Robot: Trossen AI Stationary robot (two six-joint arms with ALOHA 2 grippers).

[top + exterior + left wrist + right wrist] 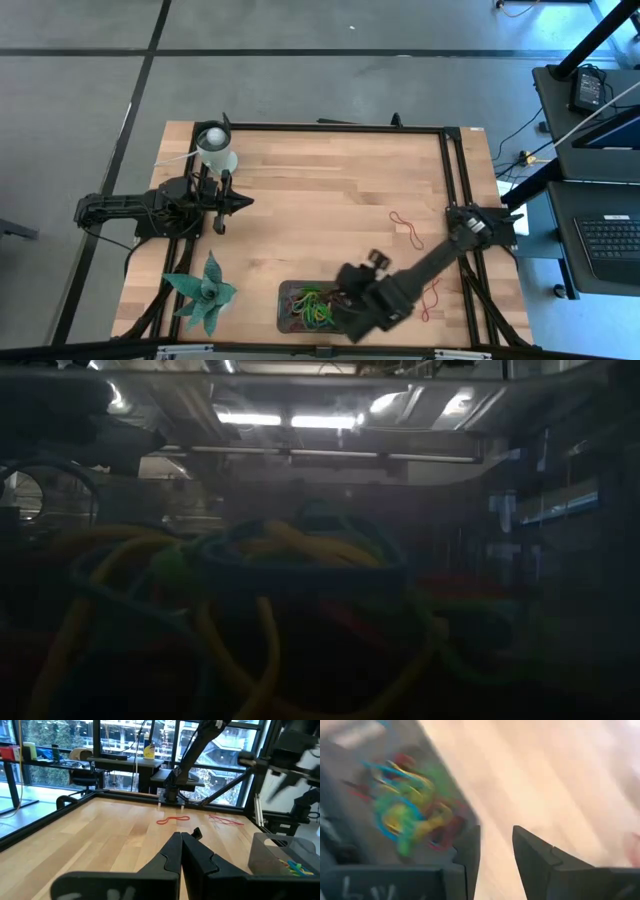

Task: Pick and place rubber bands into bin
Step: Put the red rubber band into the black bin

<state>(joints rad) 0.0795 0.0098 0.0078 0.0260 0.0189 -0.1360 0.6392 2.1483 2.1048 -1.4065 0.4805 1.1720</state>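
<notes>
Your right end effector (352,300) sits at the right end of the bin (290,292), and in its wrist view the 2 fingers (532,852) stand parted with nothing between them. Judging by that, you are at the release step: a band looks to have just been let go over the heap of rubber bands (314,306) lying in the bin, a tangle of green, yellow, blue and red.

The job is not finished. 2 red loops still lie on the bare table (320,200): one red band (405,228) well up from the bin toward the right arm's base, and another red band (431,298) just beyond the right arm, near the table's right edge.

Your next move calls for lifting clear of the bin's rim without dragging the heap along, then swinging right to the nearer loop, keeping the fingers parted for a low pinch against the wood.

Your left end effector (181,851) waits beside the white lamp (216,150) at the far left, fingers pressed together and empty.
</notes>
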